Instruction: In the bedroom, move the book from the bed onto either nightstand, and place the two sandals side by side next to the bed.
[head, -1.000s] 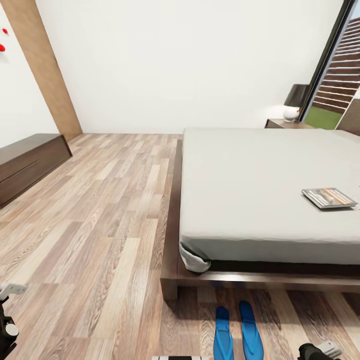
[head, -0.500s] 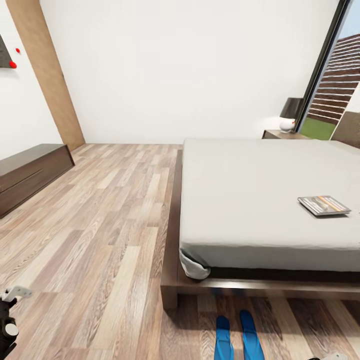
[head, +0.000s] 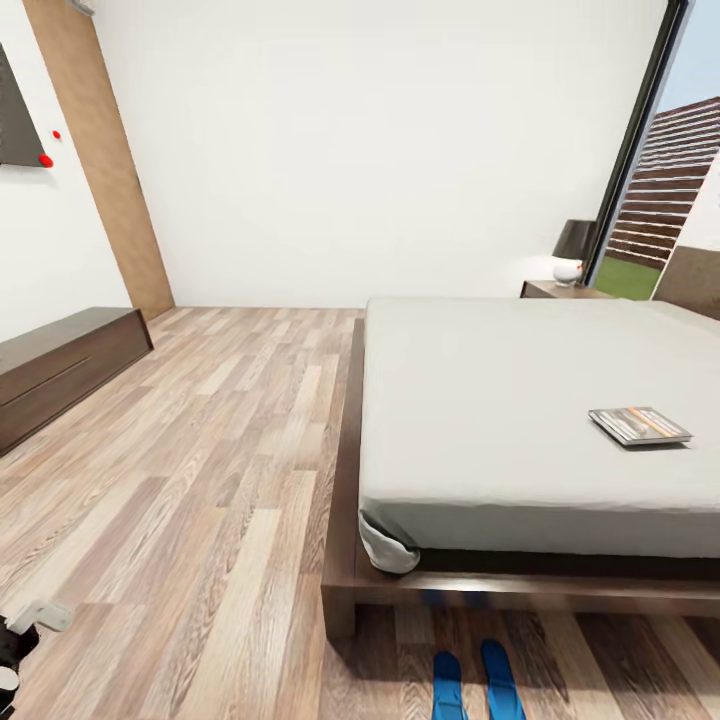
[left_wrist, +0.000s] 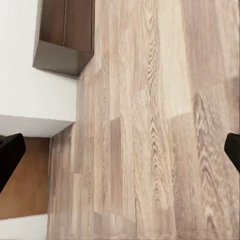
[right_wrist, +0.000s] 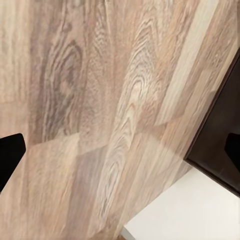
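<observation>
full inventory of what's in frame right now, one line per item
bed: 1, dark brown frame, pale grey mattress, right half of the head view
book: 1, light grey-and-white cover with orange band, flat on the mattress toward the bed's right side
sandals: 2, bright blue, side by side on the floor by the bed's near edge
nightstand: 1, dark brown, beyond the bed's far corner by the window
lamp: 1, dark shade, white base, on the nightstand
wall cabinet: 1, long, dark brown, along the left wall
floor: brown wood planks
door: 1, light wood, far left corner
left tool: open, black fingertips, over bare floor
right tool: open, over floor beside the bed frame
</observation>
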